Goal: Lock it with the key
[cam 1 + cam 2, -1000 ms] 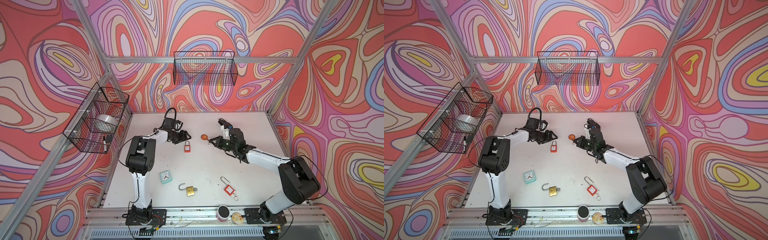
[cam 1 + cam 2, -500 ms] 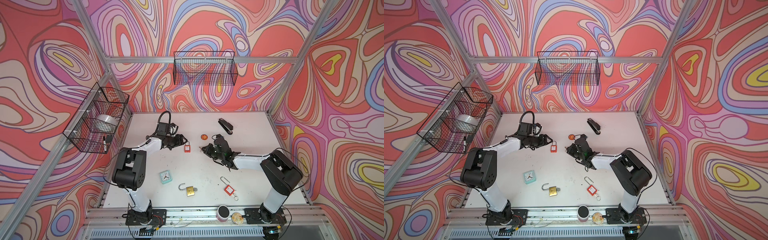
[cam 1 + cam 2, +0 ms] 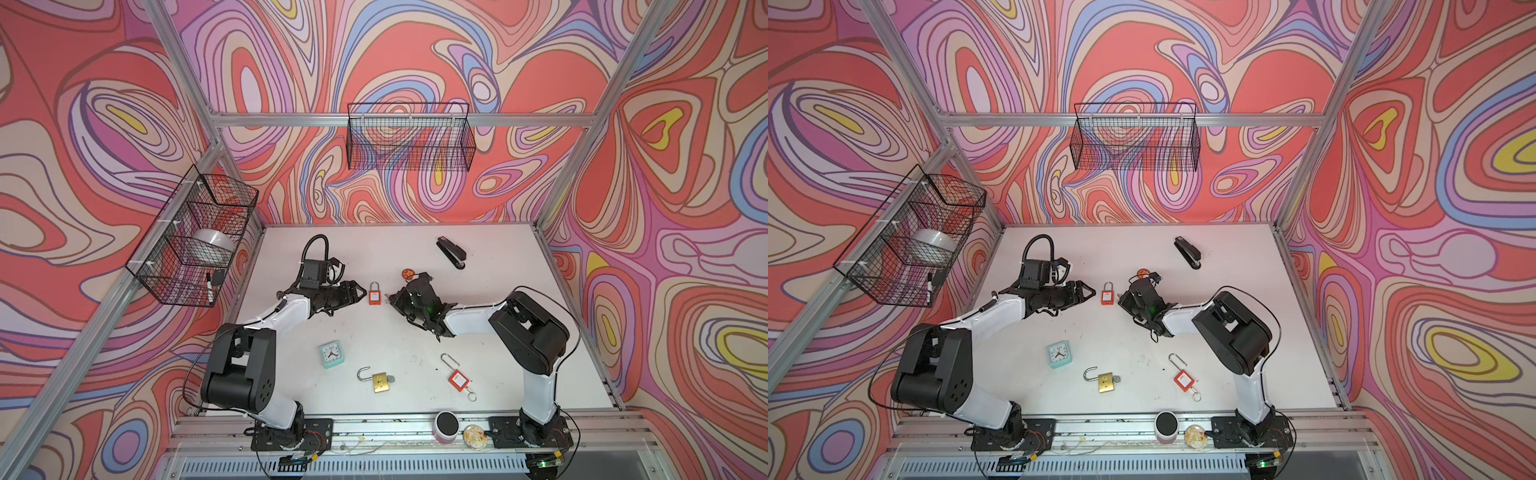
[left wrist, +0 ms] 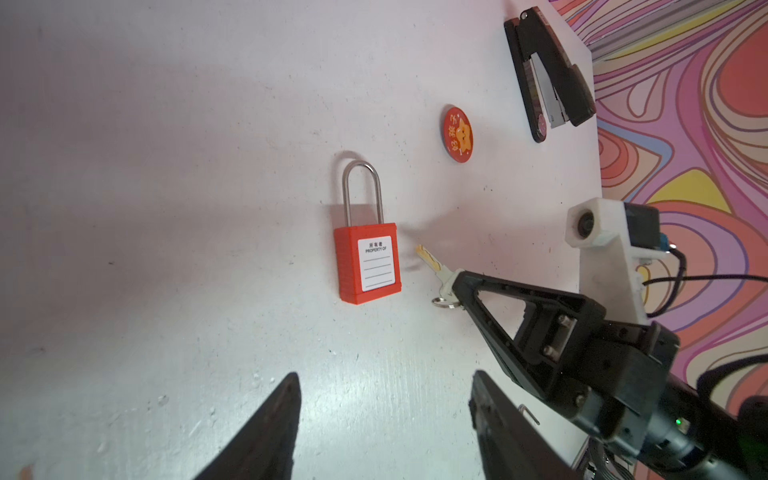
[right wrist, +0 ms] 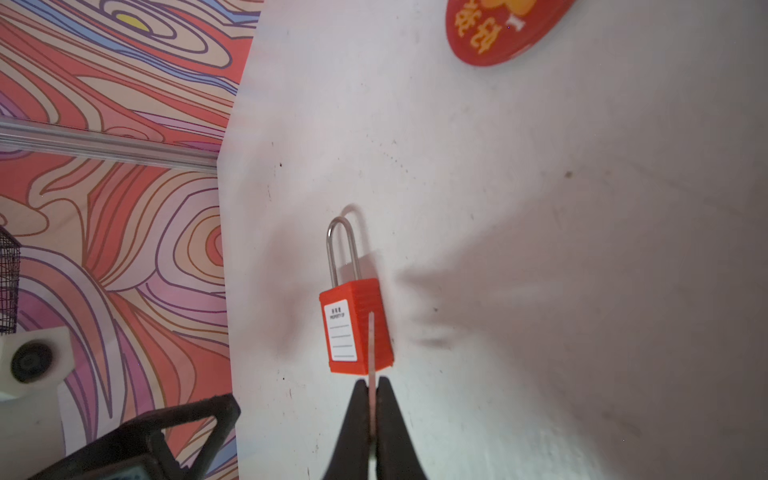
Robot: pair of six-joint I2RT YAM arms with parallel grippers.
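Red padlock [image 3: 375,296]; right gripper [image 4: 457,279] with key [image 4: 430,259] now nearer; left gripper [image 4: 384,378] agape

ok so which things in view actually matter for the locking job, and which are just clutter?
In play:
- red padlock at the centre
- key, pinched in the right claw
- left claw, open, beside the padlock

Lying about:
- stapler
- round badge
- mint clock
- open brass padlock
- second red padlock
- pink cup
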